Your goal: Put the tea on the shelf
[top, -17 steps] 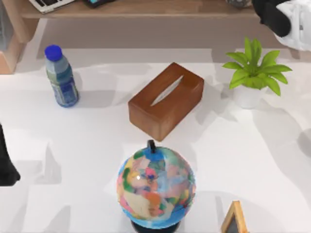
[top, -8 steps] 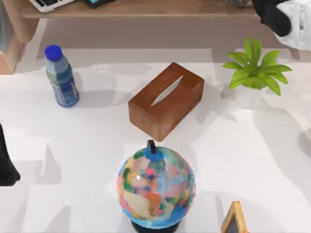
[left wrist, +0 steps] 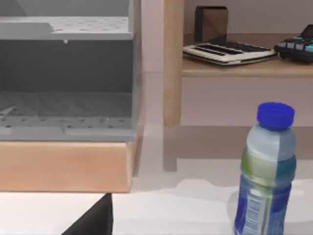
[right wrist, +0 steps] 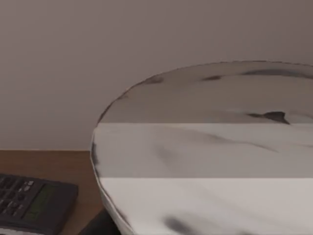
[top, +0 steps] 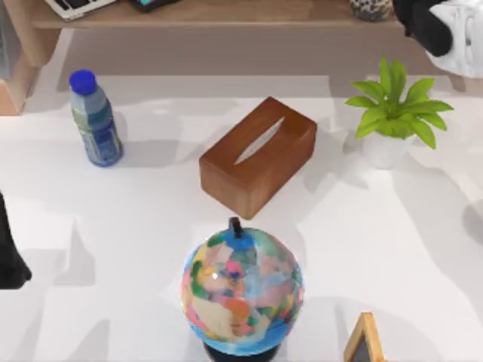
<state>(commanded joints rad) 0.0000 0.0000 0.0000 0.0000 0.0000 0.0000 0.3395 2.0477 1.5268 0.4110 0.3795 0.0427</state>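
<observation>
The tea [top: 370,7], a tan-and-black speckled container, stands on the wooden shelf [top: 226,13] at the far right, cut off by the top view's upper edge. My right gripper [top: 413,16] is right beside it, at its right side, above the plant. In the right wrist view the tea [right wrist: 205,147] looms very close, with the shelf board [right wrist: 49,164] under it. My left gripper [top: 9,256] is parked at the table's left edge.
A blue-capped bottle [top: 94,121] stands at the back left and a brown tissue box [top: 256,154] in the middle. A globe [top: 241,286] is at the front, a potted plant [top: 392,113] at the right. A keyboard [top: 75,6] and a calculator [right wrist: 34,200] lie on the shelf.
More of the tea shows at the shelf's right end than before, and the right arm has shifted slightly. The left arm has not moved.
</observation>
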